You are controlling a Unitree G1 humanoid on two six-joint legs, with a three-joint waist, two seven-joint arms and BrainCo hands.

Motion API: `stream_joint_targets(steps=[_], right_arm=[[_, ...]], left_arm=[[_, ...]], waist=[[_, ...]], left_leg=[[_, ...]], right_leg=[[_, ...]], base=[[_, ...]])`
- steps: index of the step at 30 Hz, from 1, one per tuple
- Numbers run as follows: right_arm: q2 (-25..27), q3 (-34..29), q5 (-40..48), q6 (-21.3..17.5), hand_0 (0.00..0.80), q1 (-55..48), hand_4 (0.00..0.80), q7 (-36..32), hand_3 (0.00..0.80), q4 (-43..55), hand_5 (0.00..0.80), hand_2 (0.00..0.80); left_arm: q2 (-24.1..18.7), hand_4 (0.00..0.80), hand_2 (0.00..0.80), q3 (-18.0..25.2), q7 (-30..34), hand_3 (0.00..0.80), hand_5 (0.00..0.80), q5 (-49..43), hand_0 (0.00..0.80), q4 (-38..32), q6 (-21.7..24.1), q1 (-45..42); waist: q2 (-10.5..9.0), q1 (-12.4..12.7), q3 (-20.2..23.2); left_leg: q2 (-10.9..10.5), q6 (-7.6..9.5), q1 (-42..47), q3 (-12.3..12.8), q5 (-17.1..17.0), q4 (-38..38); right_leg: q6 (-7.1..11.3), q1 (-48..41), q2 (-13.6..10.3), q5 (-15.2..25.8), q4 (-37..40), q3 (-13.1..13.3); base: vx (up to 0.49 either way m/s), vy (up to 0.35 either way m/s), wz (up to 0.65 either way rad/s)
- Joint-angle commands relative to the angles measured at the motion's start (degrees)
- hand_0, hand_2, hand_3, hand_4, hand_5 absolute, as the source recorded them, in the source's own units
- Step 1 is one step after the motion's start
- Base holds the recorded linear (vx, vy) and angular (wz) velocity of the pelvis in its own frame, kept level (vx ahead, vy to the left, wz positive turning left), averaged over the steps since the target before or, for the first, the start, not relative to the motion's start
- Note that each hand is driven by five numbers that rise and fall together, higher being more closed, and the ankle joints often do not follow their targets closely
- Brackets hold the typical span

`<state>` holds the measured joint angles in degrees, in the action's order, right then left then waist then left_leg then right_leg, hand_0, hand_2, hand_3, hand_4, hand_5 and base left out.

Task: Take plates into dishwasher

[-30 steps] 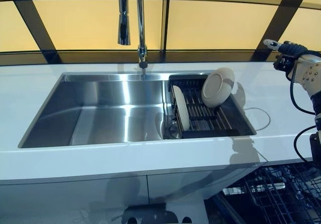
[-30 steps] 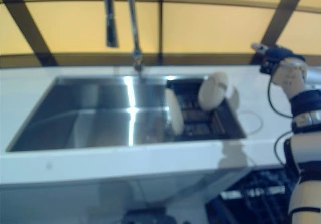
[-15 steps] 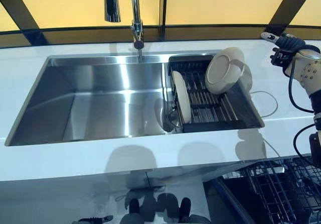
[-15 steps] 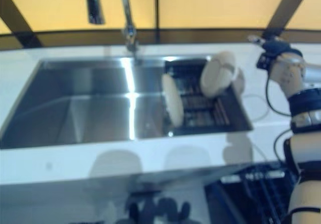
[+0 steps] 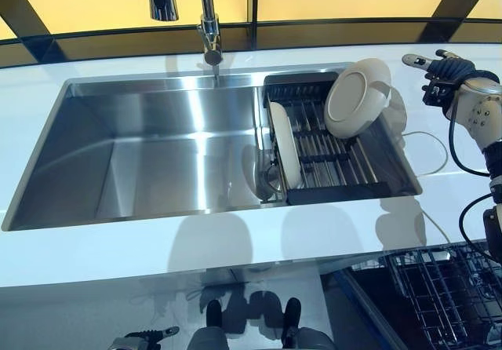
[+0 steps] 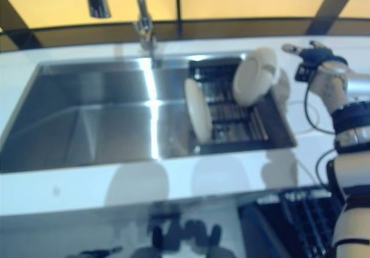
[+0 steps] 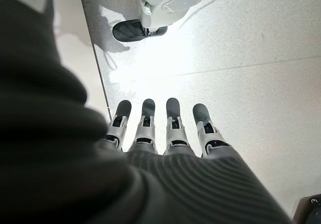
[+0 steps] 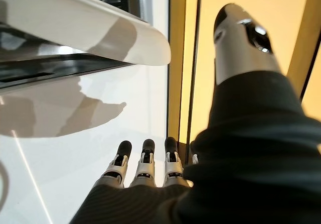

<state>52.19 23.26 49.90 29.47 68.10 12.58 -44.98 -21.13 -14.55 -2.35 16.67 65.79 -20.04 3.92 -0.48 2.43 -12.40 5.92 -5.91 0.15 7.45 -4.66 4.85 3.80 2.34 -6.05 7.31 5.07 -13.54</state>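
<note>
Two cream plates stand in a black dish rack (image 5: 389,152) set in the right part of the sink. One plate (image 5: 354,97) leans against the rack's far right corner, the other plate (image 5: 285,155) stands on edge at the rack's left side. My right hand (image 5: 445,71) hovers over the white counter to the right of the leaning plate, fingers straight, holding nothing; that plate's rim (image 8: 145,43) shows close by in the right wrist view. My left hand (image 7: 165,128) hangs low over the floor, fingers straight and empty.
A steel sink basin (image 5: 149,154) fills the counter's middle, with a tall tap (image 5: 205,20) behind it. An open dishwasher's wire rack (image 5: 439,295) sits below the counter at the lower right. A thin cord (image 5: 435,142) loops on the counter by the rack.
The camera has tilted down and moved nearer, so the sink and rack sit higher and larger. My right hand has come down beside the leaning plate.
</note>
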Motion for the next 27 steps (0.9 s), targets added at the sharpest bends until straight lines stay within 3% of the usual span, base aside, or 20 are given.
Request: stream_joint_targets(steps=[1,6,27], right_arm=[[1.7,5.1,-4.2,-1.6,0.000,10.1,0.000,-1.3,0.000,0.8,0.000,0.000],[2.5,7.4,-9.5,-0.7,0.000,11.2,0.000,-3.6,0.000,0.1,0.000,0.000],[0.8,7.2,-7.2,0.9,0.000,10.4,0.000,-4.6,0.000,0.6,0.000,0.000]], left_arm=[[-1.6,0.000,0.000,-2.5,-0.3,0.000,0.000,0.2,0.000,2.2,-1.3,2.2],[-1.7,0.000,0.000,-2.3,-0.1,0.000,0.000,0.1,0.000,2.1,-1.2,2.0],[-2.1,0.000,0.000,-2.2,0.8,0.000,0.000,0.4,0.000,1.4,-1.9,2.3]], waist=[[-1.86,0.3,0.2],[-1.94,0.5,0.2],[-1.69,0.7,-0.6]], left_leg=[[0.5,-1.18,-1.7,0.1,-0.6,0.1],[0.5,-1.22,-1.6,0.2,-0.6,0.1],[0.4,-1.24,-1.8,0.2,-0.6,0.1]], right_leg=[[3.37,-1.6,-1.1,-2.2,-0.1,1.6],[3.47,-1.7,-1.1,-2.2,-0.1,1.5],[3.46,-1.5,-1.3,-2.1,-0.1,1.3]], base=[[0.000,0.000,0.00],[0.000,0.000,0.00],[0.000,0.000,0.00]])
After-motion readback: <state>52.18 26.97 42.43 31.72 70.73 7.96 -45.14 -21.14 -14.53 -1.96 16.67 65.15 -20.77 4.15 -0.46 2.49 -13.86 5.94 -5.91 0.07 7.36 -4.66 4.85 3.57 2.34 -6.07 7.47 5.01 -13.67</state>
